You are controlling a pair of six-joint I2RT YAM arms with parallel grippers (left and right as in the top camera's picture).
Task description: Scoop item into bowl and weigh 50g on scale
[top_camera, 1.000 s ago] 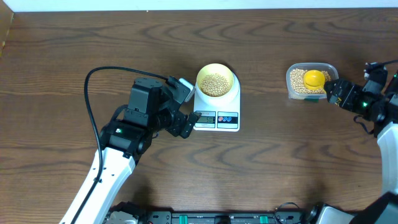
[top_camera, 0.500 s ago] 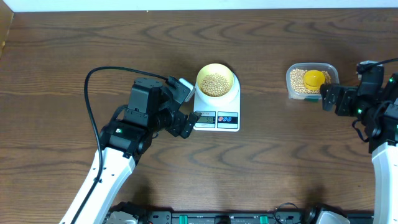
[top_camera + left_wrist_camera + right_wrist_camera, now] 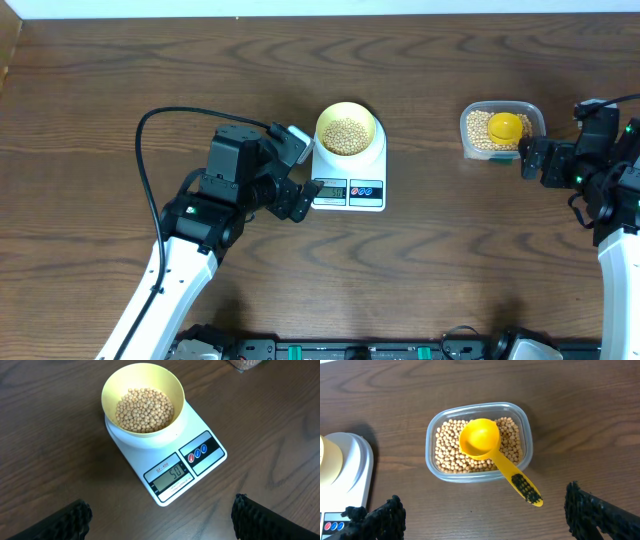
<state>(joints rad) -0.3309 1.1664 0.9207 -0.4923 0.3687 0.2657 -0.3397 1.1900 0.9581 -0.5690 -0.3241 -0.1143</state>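
The pale-yellow bowl (image 3: 346, 130) holds tan beans (image 3: 145, 409) and stands on the white scale (image 3: 350, 185). In the left wrist view the bowl (image 3: 142, 380) sits on the scale (image 3: 200, 430), whose display (image 3: 170, 475) reads 50. My left gripper (image 3: 292, 170) is open and empty just left of the scale; its fingers frame the table in front of it (image 3: 160, 520). My right gripper (image 3: 533, 158) is open and empty, just right of the clear tub; its fingers (image 3: 485, 520) are higher than the scoop's handle.
A clear plastic tub (image 3: 502, 130) of beans stands at the right, with a bright yellow scoop (image 3: 492, 455) resting in it, handle sticking out over the rim. A black cable (image 3: 150, 130) loops from the left arm.
My right gripper has risen a little beside the tub, leaving the scoop in the tub. The left arm has not moved.
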